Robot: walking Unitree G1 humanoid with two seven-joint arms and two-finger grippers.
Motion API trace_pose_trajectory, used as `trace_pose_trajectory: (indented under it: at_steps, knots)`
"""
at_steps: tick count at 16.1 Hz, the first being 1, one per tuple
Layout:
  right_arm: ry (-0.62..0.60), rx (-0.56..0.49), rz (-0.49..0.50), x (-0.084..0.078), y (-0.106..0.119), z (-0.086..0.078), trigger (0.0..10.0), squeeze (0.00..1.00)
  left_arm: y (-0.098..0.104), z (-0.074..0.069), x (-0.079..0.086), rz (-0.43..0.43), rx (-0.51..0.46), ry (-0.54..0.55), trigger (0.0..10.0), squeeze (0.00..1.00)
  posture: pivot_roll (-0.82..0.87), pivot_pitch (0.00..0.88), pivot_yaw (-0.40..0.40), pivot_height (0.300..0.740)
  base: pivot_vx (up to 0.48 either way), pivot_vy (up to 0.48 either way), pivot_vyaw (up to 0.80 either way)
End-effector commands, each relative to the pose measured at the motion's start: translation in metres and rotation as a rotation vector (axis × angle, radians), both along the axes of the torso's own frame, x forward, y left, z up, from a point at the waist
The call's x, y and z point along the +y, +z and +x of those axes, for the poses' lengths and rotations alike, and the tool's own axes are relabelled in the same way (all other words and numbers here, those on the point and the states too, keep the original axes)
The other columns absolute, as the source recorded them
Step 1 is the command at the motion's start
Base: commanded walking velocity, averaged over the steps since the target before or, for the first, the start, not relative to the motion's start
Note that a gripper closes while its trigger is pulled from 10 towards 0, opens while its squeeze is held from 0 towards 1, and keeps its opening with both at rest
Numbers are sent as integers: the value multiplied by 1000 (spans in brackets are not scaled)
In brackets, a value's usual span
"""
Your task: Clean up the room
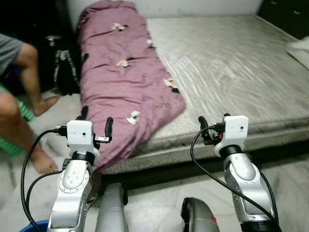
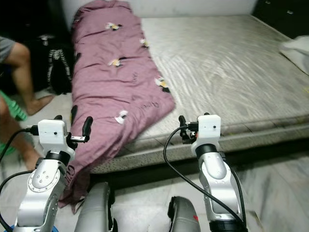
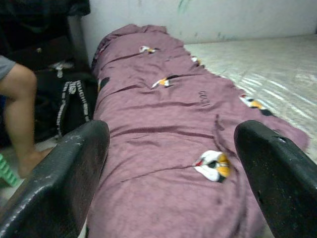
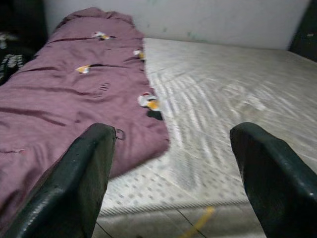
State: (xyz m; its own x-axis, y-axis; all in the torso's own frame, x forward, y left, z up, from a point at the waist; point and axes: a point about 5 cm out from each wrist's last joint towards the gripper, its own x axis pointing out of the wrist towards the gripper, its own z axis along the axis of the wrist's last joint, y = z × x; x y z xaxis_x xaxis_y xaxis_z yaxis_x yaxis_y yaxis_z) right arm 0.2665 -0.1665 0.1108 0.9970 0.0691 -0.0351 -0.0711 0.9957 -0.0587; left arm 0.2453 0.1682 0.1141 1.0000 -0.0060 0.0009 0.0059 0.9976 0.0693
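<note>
1. Count: one person's bare legs (image 1: 19, 96) sat far to the left of the mattress (image 1: 231, 67), one black-and-white bag (image 1: 65, 70) stood between those legs and the mattress, one purple blanket (image 1: 120, 82) with small cartoon prints lay along the mattress's left side, and one white cloth (image 1: 300, 48) sat at its right edge.
2. Two grippers: the left gripper (image 3: 168, 183) was held up in front of the mattress's near-left corner, fingers (image 3: 59, 183) spread wide, holding nothing. The right gripper (image 4: 183, 183) was up before the near edge, fingers equally wide and empty.
3. Edges: the blanket's near end spilled over the mattress's front-left edge and hung toward the floor (image 1: 159, 200). The rest of the mattress top was bare grey quilting.
4. Room: pale marbled floor ran along the mattress's front edge, and a light wall (image 3: 223, 17) stood behind its head.
</note>
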Motion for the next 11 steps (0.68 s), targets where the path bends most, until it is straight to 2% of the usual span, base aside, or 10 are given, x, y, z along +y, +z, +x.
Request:
trace_pose_trajectory:
  at_steps: [1, 2, 5, 11]
  knots:
    - [8, -11, -7, 0, 3, 1, 10000, 0, 4, 1, 0, -1, -17, 1, 10000, 0, 2, 0, -22, 606, 341, 0, 0]
    - [14, -14, -14, 1, 4, 1, 10000, 0, 4, 1, 0, -1, -16, 0, 10000, 0, 1, 0, -22, 606, 337, 0, 0]
    - [14, -15, -19, 1, 4, 1, 10000, 0, 4, 2, 0, -2, -14, -2, 10000, 0, 0, 0, -22, 606, 339, 0, 800]
    - [9, -13, -10, 1, 3, 1, 10000, 0, 3, 2, -1, -6, -7, -2, 10000, 0, 0, 0, -22, 606, 318, 0, 0]
